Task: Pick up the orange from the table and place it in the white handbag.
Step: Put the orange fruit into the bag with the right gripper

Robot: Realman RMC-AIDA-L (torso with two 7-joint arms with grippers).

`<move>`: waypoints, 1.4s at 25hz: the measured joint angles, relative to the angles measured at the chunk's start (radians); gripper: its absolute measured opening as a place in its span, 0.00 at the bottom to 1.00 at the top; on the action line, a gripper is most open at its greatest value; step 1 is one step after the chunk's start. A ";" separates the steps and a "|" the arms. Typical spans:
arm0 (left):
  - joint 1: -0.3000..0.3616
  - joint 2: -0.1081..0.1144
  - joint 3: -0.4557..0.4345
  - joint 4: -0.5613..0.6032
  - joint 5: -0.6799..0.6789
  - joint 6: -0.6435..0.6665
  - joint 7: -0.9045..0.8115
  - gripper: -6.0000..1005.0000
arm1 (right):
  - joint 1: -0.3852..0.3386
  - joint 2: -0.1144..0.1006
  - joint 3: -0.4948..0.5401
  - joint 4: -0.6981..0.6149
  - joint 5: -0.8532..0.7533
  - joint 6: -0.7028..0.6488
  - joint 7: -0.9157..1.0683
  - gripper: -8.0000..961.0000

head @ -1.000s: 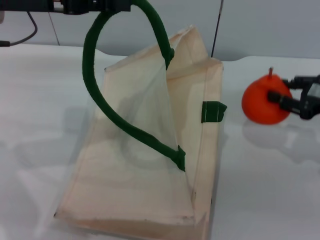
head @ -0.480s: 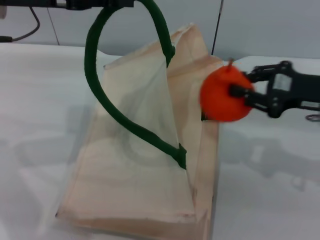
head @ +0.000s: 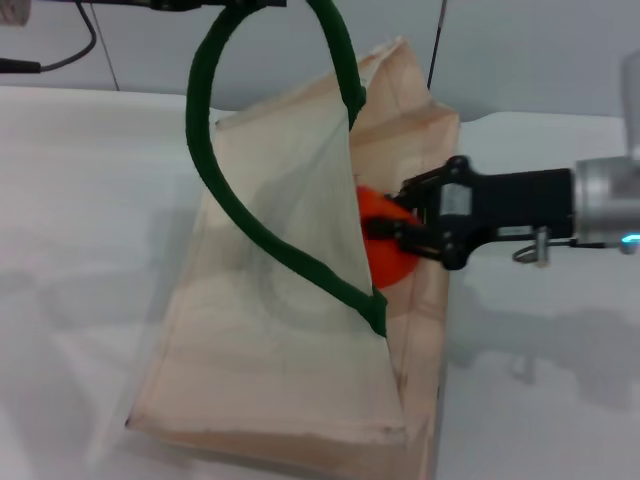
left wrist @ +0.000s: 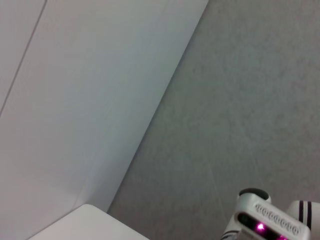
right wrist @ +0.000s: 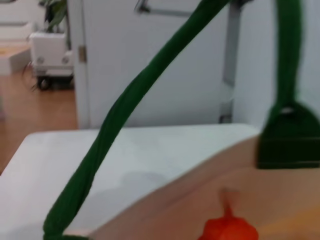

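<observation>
The table [head: 80,200] spreads white under everything, and on it lies the white handbag [head: 280,370], its near end flat on the surface and its far end pulled up into a tent. One dark green handle [head: 215,190] arches high over that raised end, and my left gripper [head: 215,4] sits at the very top edge of the head view where the loop peaks; so little of it shows there that I cannot tell how its fingers stand. My right arm reaches in from the right side, and my right gripper [head: 385,232] is at the bag's open mouth, its black fingers [head: 425,185] closing on nothing now that the orange [head: 385,255] is let go. The orange is just inside the opening, partly veiled by the thin raised front panel of the bag and close beside the lower end of the green handle. From my right wrist the fruit shows low against the bag's fabric, its short stem [right wrist: 227,210] pointing up.
</observation>
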 joint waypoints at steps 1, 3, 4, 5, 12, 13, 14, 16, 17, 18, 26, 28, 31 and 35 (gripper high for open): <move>0.000 0.000 0.000 0.002 0.000 0.000 0.000 0.13 | 0.014 0.001 -0.016 0.016 0.000 -0.012 0.000 0.23; -0.001 0.003 0.000 0.013 -0.002 0.000 0.000 0.13 | 0.040 0.002 -0.043 0.043 0.000 -0.030 -0.001 0.22; -0.002 0.004 0.000 0.017 -0.003 0.000 0.000 0.13 | 0.053 0.003 -0.055 0.054 0.000 -0.041 -0.001 0.22; -0.003 0.004 0.000 0.020 -0.004 0.000 0.001 0.13 | 0.067 0.004 -0.065 0.065 0.001 -0.053 -0.001 0.21; -0.004 0.004 0.000 0.022 -0.004 -0.002 0.002 0.13 | 0.128 0.012 -0.103 0.135 0.007 -0.134 0.006 0.16; -0.004 0.003 0.000 0.022 -0.005 -0.002 0.001 0.13 | 0.131 0.012 -0.103 0.136 0.007 -0.140 0.008 0.16; -0.004 0.003 0.000 0.022 -0.005 -0.002 0.001 0.13 | 0.133 0.012 -0.103 0.139 0.006 -0.141 0.010 0.15; -0.004 0.003 0.000 0.022 -0.006 -0.002 0.001 0.13 | 0.136 0.013 -0.104 0.147 0.007 -0.142 0.012 0.13; -0.004 0.003 0.000 0.022 -0.006 -0.002 0.001 0.13 | 0.137 0.013 -0.104 0.151 0.009 -0.142 0.013 0.13; -0.004 0.003 0.000 0.022 -0.006 -0.002 0.001 0.13 | 0.139 0.013 -0.103 0.153 0.011 -0.142 0.014 0.12; -0.004 0.001 0.000 0.022 -0.006 -0.003 0.004 0.13 | 0.138 0.012 -0.093 0.160 0.013 -0.144 0.014 0.39; -0.002 0.001 0.000 0.022 -0.006 -0.004 0.005 0.13 | 0.130 0.012 -0.092 0.160 0.031 -0.153 0.013 0.50; 0.002 0.003 0.000 0.022 -0.007 -0.005 0.006 0.13 | 0.120 0.012 -0.095 0.160 0.049 -0.166 0.008 0.62; 0.003 0.003 0.000 0.022 -0.007 -0.005 0.007 0.13 | 0.116 0.010 -0.100 0.160 0.049 -0.173 0.011 0.71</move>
